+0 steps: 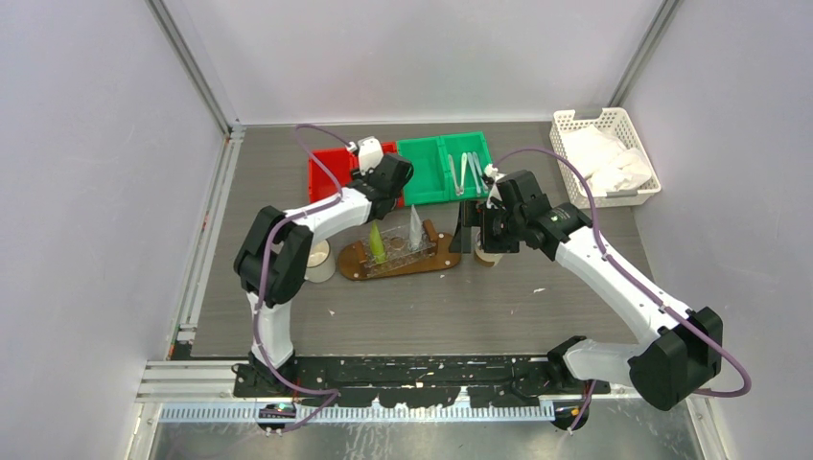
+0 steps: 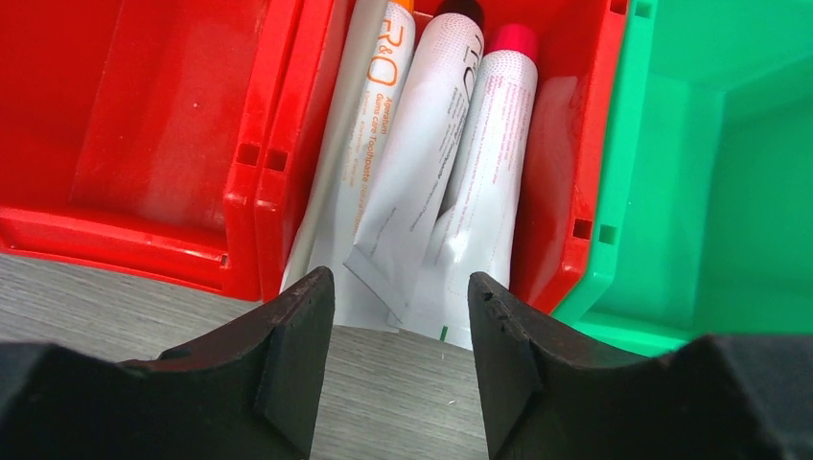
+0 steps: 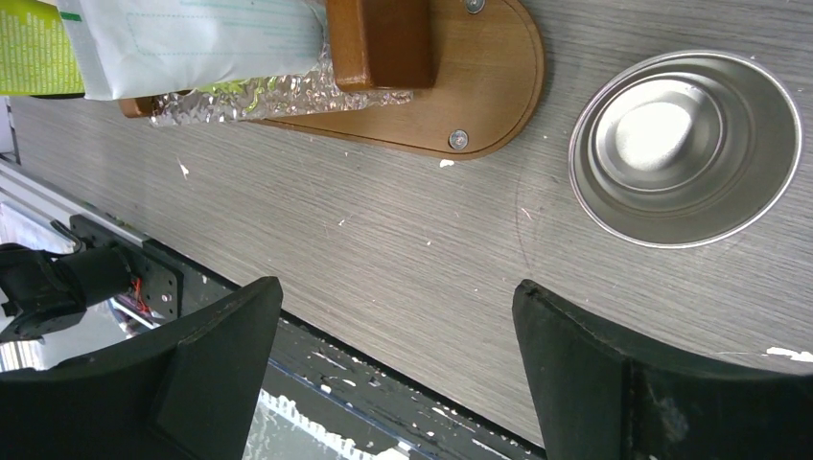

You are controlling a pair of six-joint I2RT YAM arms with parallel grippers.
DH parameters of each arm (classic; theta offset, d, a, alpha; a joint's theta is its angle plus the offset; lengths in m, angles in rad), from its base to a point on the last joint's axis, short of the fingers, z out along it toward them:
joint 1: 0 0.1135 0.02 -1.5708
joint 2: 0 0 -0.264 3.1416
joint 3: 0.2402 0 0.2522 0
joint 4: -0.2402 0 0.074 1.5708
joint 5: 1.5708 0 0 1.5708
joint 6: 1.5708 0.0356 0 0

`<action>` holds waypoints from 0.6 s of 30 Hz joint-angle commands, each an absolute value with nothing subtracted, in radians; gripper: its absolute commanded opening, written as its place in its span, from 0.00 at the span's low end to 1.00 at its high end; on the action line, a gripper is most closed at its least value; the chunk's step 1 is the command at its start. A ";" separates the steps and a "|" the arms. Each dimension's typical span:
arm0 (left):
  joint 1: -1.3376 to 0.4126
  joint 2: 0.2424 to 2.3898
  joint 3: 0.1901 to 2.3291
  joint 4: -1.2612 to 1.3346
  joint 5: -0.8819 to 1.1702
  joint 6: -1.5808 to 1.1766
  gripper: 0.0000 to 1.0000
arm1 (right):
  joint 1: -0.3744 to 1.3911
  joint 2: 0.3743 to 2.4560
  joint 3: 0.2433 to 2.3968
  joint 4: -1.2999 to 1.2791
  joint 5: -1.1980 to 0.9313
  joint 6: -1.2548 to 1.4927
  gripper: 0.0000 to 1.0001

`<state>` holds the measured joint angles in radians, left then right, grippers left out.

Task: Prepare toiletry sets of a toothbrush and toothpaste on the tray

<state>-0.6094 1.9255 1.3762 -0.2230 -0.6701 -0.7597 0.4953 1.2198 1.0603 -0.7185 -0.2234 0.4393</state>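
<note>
- While its jaws stand parted with nothing between them, the left claw (image 2: 398, 369) hangs just short of the red bin (image 2: 173, 144), aimed at three spare tubes (image 2: 422, 163) lying side by side inside.
- Right claw (image 3: 398, 369): jaws spread wide, empty, over the bare counter (image 3: 383, 220); a metal cup (image 3: 685, 144) and the end of the tray (image 3: 479, 86) are near.
- Tray holdings: one yellow-green tube (image 1: 378, 244) and one whitish tube (image 1: 414, 226), both upright; no toothbrush is seen on it.
- Toothbrushes (image 1: 467, 171): in the green bin (image 1: 422, 172), behind the tray.
- Progress, judged: early. Two tubes are placed, no brush is paired with them, and more tubes wait in the red bin.
- Arm poses: the left arm is folded at the elbow, reaching forward with its wrist tipped toward the bin; the right arm is stretched diagonally inward, wrist pointing down.
</note>
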 commanded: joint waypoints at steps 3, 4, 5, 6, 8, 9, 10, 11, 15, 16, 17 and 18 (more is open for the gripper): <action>-0.606 1.947 1.436 -0.219 -0.720 -0.779 0.55 | 0.493 1.211 1.065 -0.689 -0.227 0.436 0.92; -0.605 1.949 1.436 -0.214 -0.722 -0.779 0.55 | 0.493 1.212 1.065 -0.689 -0.226 0.437 0.92; -0.603 1.951 1.436 -0.211 -0.725 -0.779 0.54 | 0.492 1.214 1.065 -0.689 -0.222 0.437 0.94; -0.602 1.954 1.436 -0.207 -0.725 -0.779 0.54 | 0.493 1.215 1.065 -0.689 -0.218 0.438 0.99; -0.596 1.958 1.441 -0.206 -0.724 -0.778 0.53 | 0.493 1.213 1.066 -0.693 -0.214 0.437 1.00; -0.595 1.959 1.440 -0.204 -0.724 -0.778 0.51 | 0.493 1.213 1.066 -0.693 -0.214 0.437 1.00; -0.594 1.958 1.439 -0.202 -0.725 -0.778 0.49 | 0.493 1.211 1.066 -0.692 -0.214 0.436 1.00; -0.593 1.958 1.437 -0.199 -0.726 -0.778 0.48 | 0.492 1.208 1.066 -0.691 -0.212 0.436 1.00; -0.588 1.957 1.436 -0.193 -0.723 -0.778 0.36 | 0.493 1.207 1.066 -0.690 -0.213 0.437 1.00; -0.588 1.959 1.436 -0.192 -0.723 -0.778 0.34 | 0.492 1.207 1.065 -0.690 -0.213 0.437 1.00; -0.587 1.960 1.436 -0.192 -0.722 -0.778 0.32 | 0.493 1.206 1.065 -0.690 -0.214 0.436 1.00; -0.587 1.961 1.437 -0.192 -0.723 -0.778 0.31 | 0.493 1.207 1.065 -0.689 -0.215 0.437 1.00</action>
<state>-0.5941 1.9579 1.4044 -0.2234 -0.6807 -0.7609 0.4953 1.2198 1.0599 -0.7185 -0.2192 0.4427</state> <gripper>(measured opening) 0.338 0.994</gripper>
